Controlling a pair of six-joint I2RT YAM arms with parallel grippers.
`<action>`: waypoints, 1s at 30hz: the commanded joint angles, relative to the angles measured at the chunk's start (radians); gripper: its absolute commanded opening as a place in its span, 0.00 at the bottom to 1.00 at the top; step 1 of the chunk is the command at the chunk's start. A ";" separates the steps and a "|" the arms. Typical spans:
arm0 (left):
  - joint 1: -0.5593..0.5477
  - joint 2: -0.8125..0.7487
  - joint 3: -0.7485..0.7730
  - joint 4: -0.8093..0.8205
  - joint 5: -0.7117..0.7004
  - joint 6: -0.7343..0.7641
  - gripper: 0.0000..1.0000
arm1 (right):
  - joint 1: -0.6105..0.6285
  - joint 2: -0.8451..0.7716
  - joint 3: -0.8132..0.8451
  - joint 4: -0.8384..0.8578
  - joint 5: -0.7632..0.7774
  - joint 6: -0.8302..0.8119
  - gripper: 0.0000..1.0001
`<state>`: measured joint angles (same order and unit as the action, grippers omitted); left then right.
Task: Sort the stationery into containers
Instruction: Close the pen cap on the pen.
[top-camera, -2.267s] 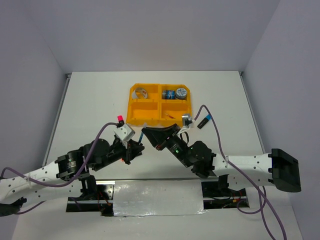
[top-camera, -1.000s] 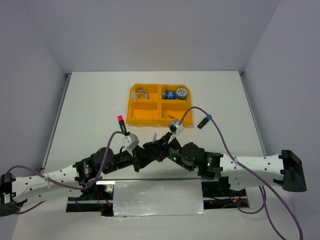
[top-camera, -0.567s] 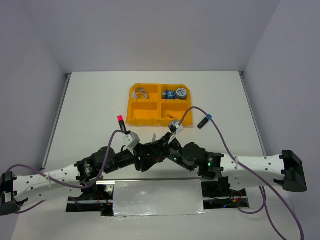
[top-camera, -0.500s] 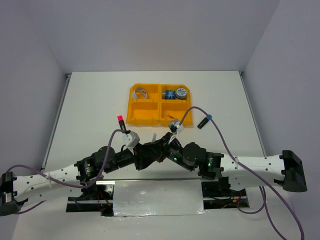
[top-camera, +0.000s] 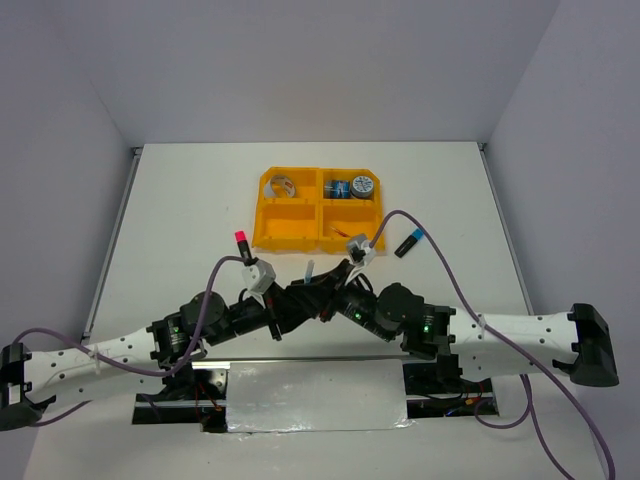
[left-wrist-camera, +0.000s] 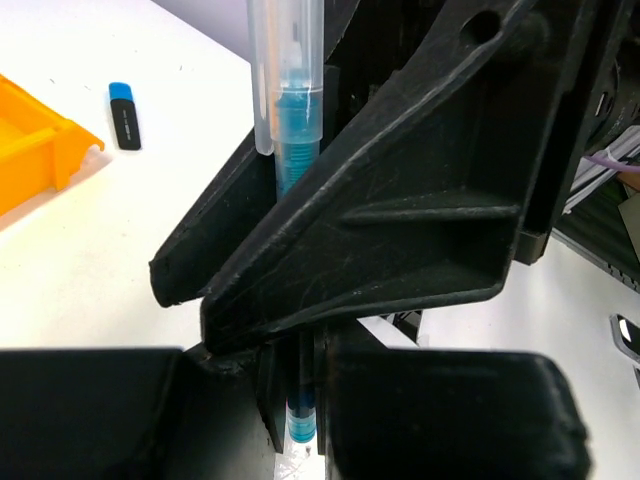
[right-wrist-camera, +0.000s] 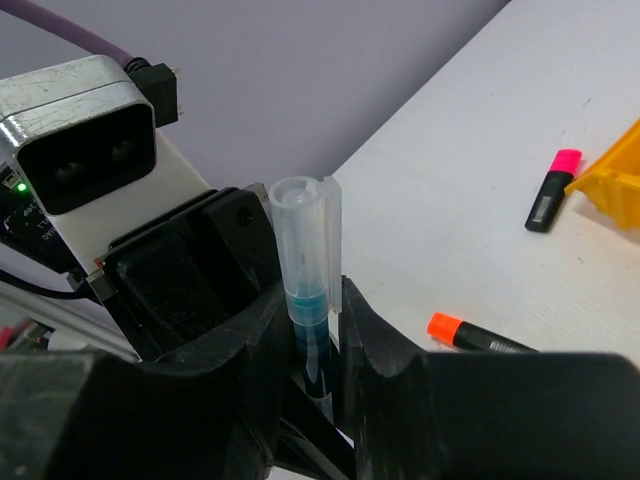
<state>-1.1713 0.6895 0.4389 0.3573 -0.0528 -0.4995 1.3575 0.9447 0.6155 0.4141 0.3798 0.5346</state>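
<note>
Near the table's front edge, the left gripper (left-wrist-camera: 300, 395) and right gripper (right-wrist-camera: 312, 350) have come together. The left gripper's narrow jaws pinch the upright blue pen (right-wrist-camera: 305, 295), likely a handover. Farther off, the orange tray (top-camera: 275, 240) awaits it.
</note>
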 joint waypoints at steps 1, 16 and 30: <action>0.002 -0.004 0.006 0.101 -0.013 0.024 0.00 | 0.022 -0.018 0.018 -0.047 -0.062 0.004 0.33; 0.002 -0.025 -0.008 0.086 -0.029 0.013 0.00 | 0.017 -0.170 0.016 -0.110 -0.022 -0.048 0.75; 0.001 -0.021 -0.012 0.101 0.045 0.012 0.00 | -0.012 -0.113 0.161 -0.216 -0.001 -0.177 0.64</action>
<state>-1.1709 0.6697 0.4152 0.3843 -0.0345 -0.4999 1.3540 0.8280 0.7227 0.2001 0.3779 0.4007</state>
